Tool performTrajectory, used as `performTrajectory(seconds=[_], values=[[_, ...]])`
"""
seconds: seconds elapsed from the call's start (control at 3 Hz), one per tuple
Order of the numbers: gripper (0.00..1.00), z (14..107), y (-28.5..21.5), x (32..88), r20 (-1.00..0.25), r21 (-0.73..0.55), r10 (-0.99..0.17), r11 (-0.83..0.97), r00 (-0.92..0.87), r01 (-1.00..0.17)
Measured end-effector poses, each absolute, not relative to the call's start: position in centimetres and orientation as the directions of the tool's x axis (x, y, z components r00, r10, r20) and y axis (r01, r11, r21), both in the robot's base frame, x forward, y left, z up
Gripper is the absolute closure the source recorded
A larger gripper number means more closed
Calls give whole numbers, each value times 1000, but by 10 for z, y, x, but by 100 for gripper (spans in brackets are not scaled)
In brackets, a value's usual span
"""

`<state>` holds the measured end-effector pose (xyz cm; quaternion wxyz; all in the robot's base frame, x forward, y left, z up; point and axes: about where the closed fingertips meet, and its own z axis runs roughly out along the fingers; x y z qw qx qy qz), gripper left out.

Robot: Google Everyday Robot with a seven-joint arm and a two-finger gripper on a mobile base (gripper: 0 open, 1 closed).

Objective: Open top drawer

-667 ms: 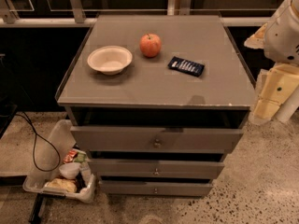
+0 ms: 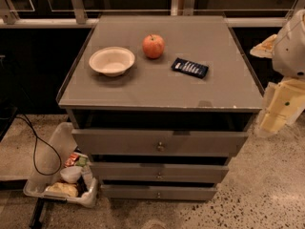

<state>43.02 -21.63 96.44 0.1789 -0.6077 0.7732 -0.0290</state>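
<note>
The top drawer (image 2: 159,142) is the uppermost of three grey fronts on the cabinet, with a small round metal knob (image 2: 160,147) at its centre. Its front stands out a little from the cabinet, with a dark gap between it and the cabinet top. The interior is in shadow. My gripper (image 2: 270,124) is the cream part at the right edge of the camera view, beside the cabinet's right front corner, higher than the top drawer and apart from the knob.
On the cabinet top (image 2: 143,92) are a white bowl (image 2: 112,60), a red apple (image 2: 153,46) and a dark flat packet (image 2: 189,67). Two slimmer drawers (image 2: 159,173) sit below. A white bin with rubbish (image 2: 62,185) and a black cable (image 2: 35,149) lie on the floor at the left.
My arm at the right edge has shifted slightly downward. The drawers and the things on the cabinet top have not moved.
</note>
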Motion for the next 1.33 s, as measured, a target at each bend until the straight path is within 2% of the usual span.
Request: performTrajectory(seconds=[0.67,1.33], values=[[0,895,-230,413,-390,-282,-916,214,-92,-935],[0,892,-228,414,-377,-301,-925,180,-57,-937]])
